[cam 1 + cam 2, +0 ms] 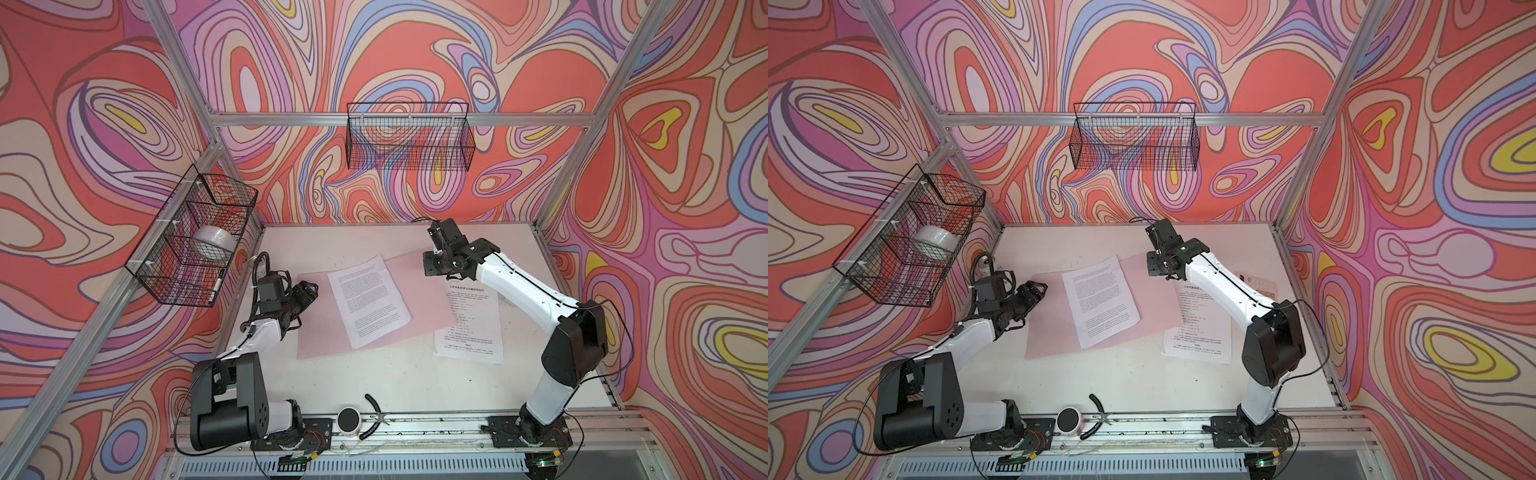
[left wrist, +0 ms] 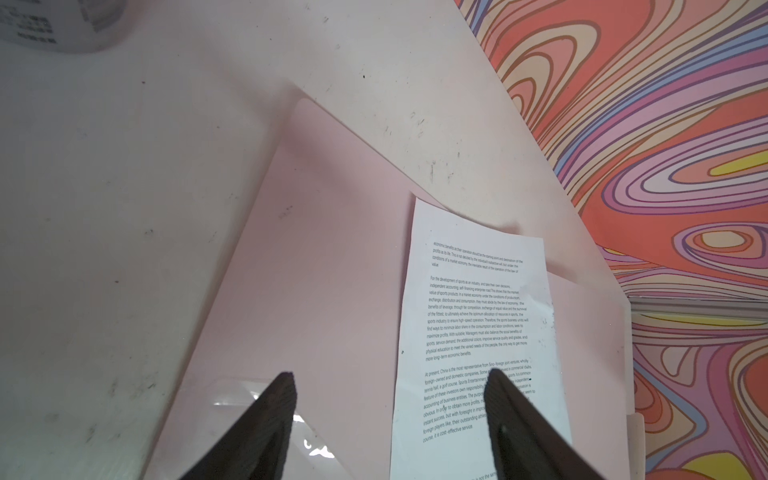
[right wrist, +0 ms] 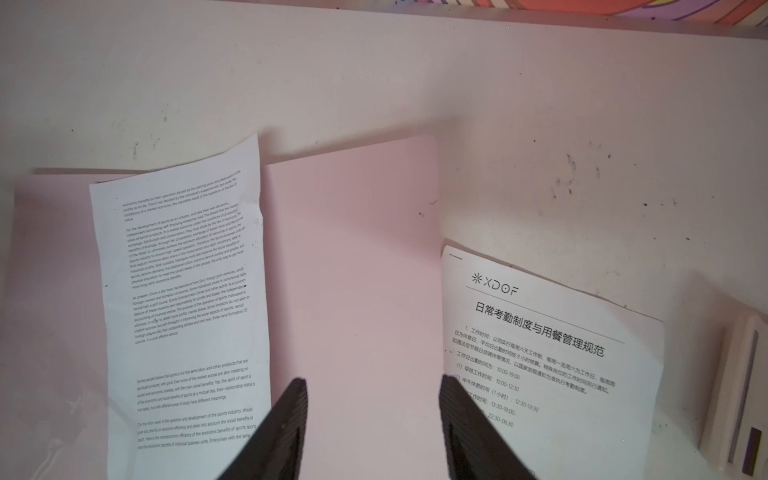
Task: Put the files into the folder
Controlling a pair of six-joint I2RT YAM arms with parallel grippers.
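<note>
Paragraph sheet (image 1: 368,301) on folder (image 1: 419,291), heading sheet (image 1: 469,328) perhaps overlapping

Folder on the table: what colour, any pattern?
Plain pale pink, no pattern. The folder shows best in the right wrist view.

Pale pink folder (image 1: 419,286) on the white tabletop (image 1: 395,374); on the folder, a white sheet (image 1: 368,301) printed black; walls (image 1: 374,50) swirl red, purple.
</note>
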